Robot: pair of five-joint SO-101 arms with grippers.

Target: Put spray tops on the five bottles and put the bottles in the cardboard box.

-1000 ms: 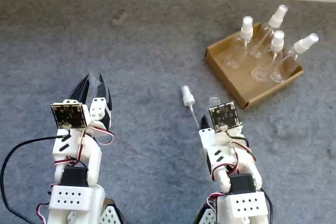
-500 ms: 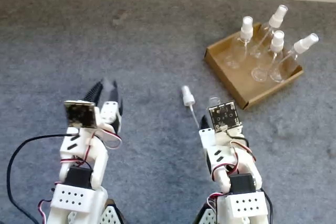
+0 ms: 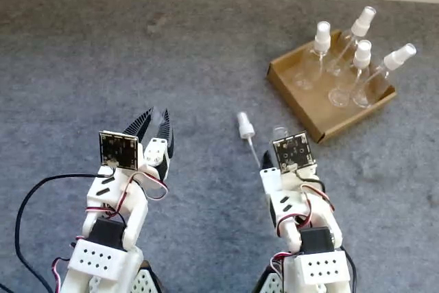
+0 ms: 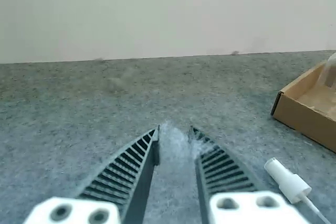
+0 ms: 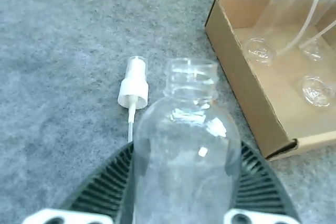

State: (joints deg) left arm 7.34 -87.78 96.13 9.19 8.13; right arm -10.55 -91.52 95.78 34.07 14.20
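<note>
A clear, topless bottle (image 5: 186,150) is clamped between the black jaws of my right gripper (image 5: 184,182), neck pointing away from the arm; in the high view its neck (image 3: 279,132) peeks out past the right wrist board. A loose white spray top (image 3: 245,127) with its thin tube lies on the carpet just left of that bottle (image 5: 133,87). My left gripper (image 3: 155,123) hovers left of the spray top (image 4: 286,179), a small clear piece between its fingertips. The cardboard box (image 3: 296,106) at the right rear holds several capped bottles (image 3: 357,66).
Grey carpet covers the table, with a pale wall along its far edge. The box's near corner (image 5: 215,14) sits close to the held bottle. Open carpet stretches to the left and rear of the left arm.
The left arm has swung rightward toward the loose spray top, its jaws staying nearly shut on the small clear piece. The right arm and its bottle have not moved.
</note>
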